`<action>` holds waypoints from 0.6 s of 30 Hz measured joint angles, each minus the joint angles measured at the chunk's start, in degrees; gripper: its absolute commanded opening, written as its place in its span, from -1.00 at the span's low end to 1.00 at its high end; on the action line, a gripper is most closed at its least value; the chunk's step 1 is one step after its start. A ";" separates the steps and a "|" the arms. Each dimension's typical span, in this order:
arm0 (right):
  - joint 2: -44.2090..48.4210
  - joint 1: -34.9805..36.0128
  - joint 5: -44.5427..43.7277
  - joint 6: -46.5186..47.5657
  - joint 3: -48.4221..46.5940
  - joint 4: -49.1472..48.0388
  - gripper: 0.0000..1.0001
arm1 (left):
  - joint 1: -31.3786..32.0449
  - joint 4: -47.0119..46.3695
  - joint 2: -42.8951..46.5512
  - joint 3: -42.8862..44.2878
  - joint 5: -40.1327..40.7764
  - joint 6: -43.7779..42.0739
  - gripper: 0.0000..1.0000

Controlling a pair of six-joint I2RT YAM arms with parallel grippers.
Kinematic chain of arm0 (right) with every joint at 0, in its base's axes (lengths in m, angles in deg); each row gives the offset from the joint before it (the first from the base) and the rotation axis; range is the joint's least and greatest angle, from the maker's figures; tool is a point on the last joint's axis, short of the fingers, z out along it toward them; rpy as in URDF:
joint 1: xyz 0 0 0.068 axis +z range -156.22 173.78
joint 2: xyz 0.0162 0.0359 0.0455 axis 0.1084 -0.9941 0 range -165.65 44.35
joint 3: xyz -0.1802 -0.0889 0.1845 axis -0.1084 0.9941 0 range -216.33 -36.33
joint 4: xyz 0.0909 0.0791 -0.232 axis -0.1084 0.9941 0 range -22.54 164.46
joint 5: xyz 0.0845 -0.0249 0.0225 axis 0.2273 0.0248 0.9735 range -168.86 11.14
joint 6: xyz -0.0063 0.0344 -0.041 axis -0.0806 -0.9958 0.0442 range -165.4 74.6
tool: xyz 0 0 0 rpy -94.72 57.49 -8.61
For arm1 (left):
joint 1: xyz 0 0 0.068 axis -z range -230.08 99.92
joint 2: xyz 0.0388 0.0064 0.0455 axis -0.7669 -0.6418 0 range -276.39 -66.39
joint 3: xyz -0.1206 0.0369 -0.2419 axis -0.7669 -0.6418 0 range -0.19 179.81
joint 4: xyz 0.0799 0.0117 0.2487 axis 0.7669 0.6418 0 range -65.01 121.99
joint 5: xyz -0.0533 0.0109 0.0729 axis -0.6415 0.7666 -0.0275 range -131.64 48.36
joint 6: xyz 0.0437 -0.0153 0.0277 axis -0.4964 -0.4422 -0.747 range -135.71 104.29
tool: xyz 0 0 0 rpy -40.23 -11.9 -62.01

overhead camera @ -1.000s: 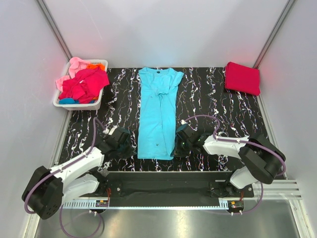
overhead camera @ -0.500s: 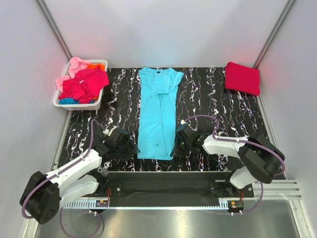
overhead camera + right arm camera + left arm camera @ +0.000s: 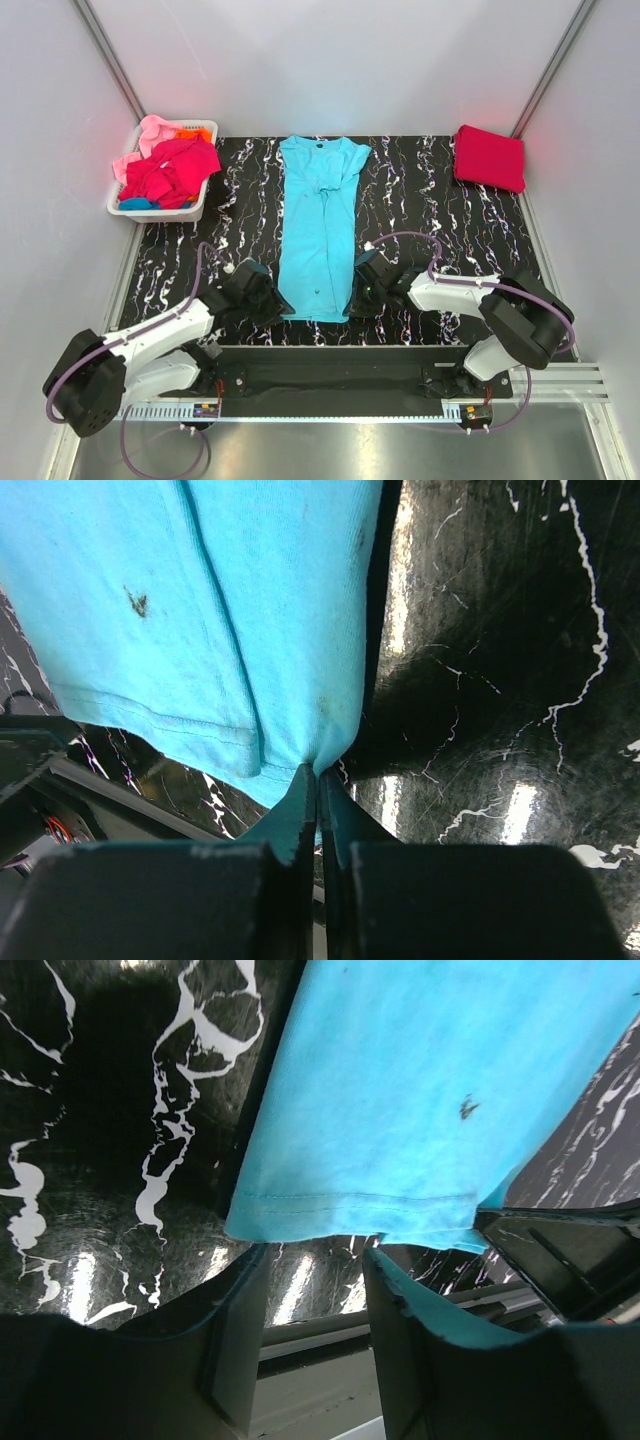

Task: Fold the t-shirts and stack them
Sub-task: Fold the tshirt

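Careful: our right gripper (image 3: pixel 318 780) pinches shirt (image 3: pixel 320 225) hem corner; left gripper (image 3: pixel 312 1275) part open, holding nothing, just before hem. Shirt flat on table (image 3: pixel 440 220) middle. We lift early, one side drags, fold twists.

Overhead camera looks down across the whole table (image 3: pixel 480 220). Both wrist cameras, close up, share the near hem of the turquoise shirt (image 3: pixel 400 1090).
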 measured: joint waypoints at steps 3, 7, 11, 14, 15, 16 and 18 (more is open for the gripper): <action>0.00 0.00 0.00 0.00 0.00 0.00 -1.00 | 1.05 -0.42 -1.73 0.02 0.26 0.55 -0.14; -0.02 0.02 0.00 -0.02 0.00 -0.02 -1.00 | 1.68 -0.57 -3.15 0.13 1.14 0.61 -0.17; -0.09 0.02 0.02 -0.02 -0.02 -0.02 -1.00 | 1.73 -0.68 -4.02 0.61 1.95 0.61 -0.19; -0.26 0.02 0.13 -0.02 -0.13 -0.07 -1.00 | 1.73 -0.74 -4.13 0.94 2.38 0.61 -0.19; -0.37 0.04 0.22 0.00 -0.24 -0.07 -1.00 | 1.73 -0.79 -4.13 1.03 2.47 0.61 -0.19; -0.50 0.07 0.31 0.00 -0.33 -0.09 -1.00 | 1.75 -0.81 -4.13 1.05 2.60 0.61 -0.19; -0.61 0.07 0.37 0.00 -0.44 -0.09 -1.00 | 1.75 -0.81 -4.13 1.16 2.69 0.61 -0.19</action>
